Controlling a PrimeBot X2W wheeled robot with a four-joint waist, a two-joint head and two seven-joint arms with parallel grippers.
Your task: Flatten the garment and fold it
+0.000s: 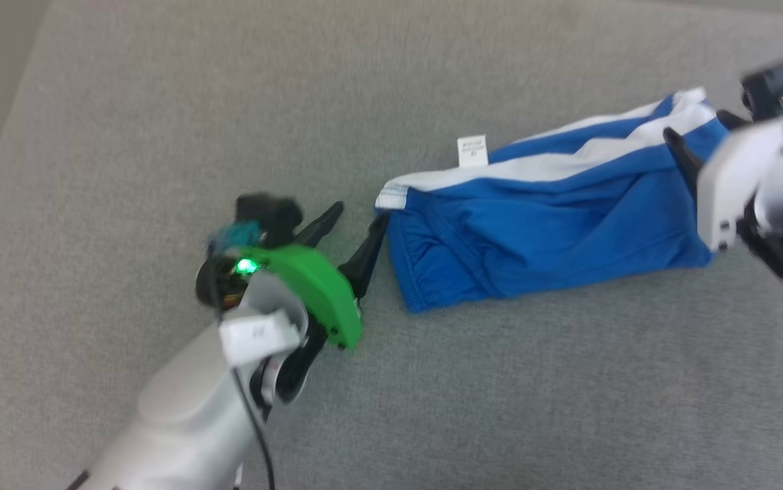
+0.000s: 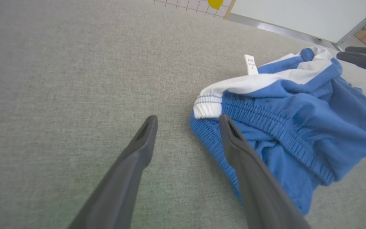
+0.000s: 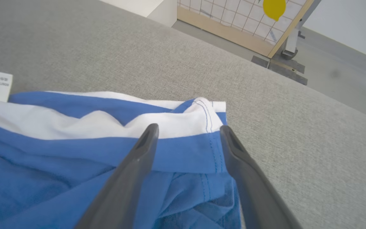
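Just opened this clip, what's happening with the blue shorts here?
Blue shorts lie bunched and creased on a grey fabric surface, not yet flattened. The left gripper is open at the waistband corner, the right gripper open over the hem end. Neither has closed on the cloth.

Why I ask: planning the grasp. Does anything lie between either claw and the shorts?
Nothing visible does. The open left claw sits at the waistband end of the shorts; the open right claw is over their hem corner.
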